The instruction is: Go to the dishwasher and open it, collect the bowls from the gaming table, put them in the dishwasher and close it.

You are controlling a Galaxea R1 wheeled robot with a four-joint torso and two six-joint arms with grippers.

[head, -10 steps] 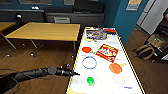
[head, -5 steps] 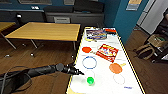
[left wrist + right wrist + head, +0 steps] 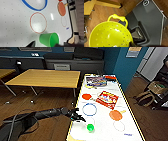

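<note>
The gaming table [image 3: 102, 115] is a long white top with a yellow edge. A small green bowl [image 3: 90, 127] stands upright near the table's near end. My left gripper [image 3: 80, 119] reaches over the table's left edge, just left of it. In the left wrist view the green bowl [image 3: 50, 39] lies between the dark fingertips [image 3: 31, 44], and the gripper is open. A blue circle is marked further along the table. My right gripper [image 3: 132, 44] is shut on a yellow perforated bowl [image 3: 109, 36] above the wood floor. The dishwasher is out of view.
Two orange round pieces [image 3: 86, 96] [image 3: 115, 114], a red-rimmed ring [image 3: 119, 126] and board-game boxes [image 3: 107, 99] [image 3: 96, 80] lie on the table. A yellow-wood table [image 3: 45, 78] stands to the left, and bags [image 3: 146, 95] lie on the floor to the right.
My left arm has stretched a little further right, bringing its gripper closer to the green bowl. The things on the table have not moved.
</note>
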